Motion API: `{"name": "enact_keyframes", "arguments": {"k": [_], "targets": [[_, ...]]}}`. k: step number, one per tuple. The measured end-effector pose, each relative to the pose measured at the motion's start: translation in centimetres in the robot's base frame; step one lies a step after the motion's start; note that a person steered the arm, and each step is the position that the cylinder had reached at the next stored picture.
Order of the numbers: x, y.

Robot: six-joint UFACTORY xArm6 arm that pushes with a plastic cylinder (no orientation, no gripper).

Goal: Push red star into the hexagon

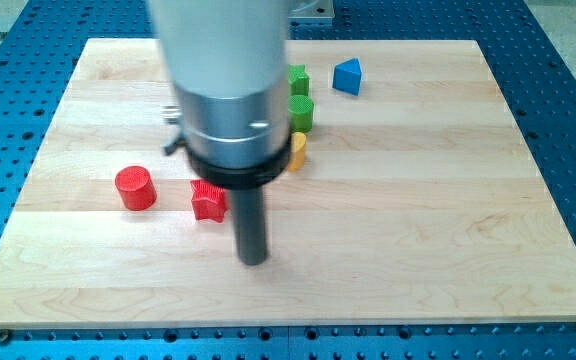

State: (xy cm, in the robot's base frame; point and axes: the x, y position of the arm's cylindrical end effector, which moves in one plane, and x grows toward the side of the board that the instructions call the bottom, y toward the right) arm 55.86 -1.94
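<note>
One wooden board (418, 220) here, pale maple-looking planks, sitting on a blue perforated metal bench (568, 120) that shows around all its edges.

Block count as far as I can see: one red star (207, 200), one red cylinder (135, 188), two green blocks (a squarish green block (298, 79) close to the top edge and a rounder green block (301, 112) just below it), one yellow block (297, 150) and one blue block (347, 76), which looks kind of like a wedge or prism. So six in total, two red, two green, one yellow, one blue.

The red star sits left of the board's centre, roughly halfway between the top and bottom edges, with the red cylinder near it toward the left edge. My tip (254, 260) is just to the right of the star and a bit closer to the bottom edge; the rod looks right beside the star, but I can't tell if it's actually touching. No jaws on this thing, just a plain dark rod, so nothing is clamped.

The big grey arm housing (226, 80) blocks a chunk of the top-middle of the board. The yellow block is half hidden behind it, so I can't make out its shape. Something small and dark (172, 148) pokes out at the housing's left side, can't tell what it is. I can't pick out a hexagon for sure.
</note>
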Motion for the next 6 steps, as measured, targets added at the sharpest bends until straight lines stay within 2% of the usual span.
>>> {"name": "enact_keyframes", "arguments": {"k": [1, 2, 4, 6], "targets": [[0.8, 3.3], [3.6, 7.3], [3.5, 24.3], [3.6, 24.5]]}}
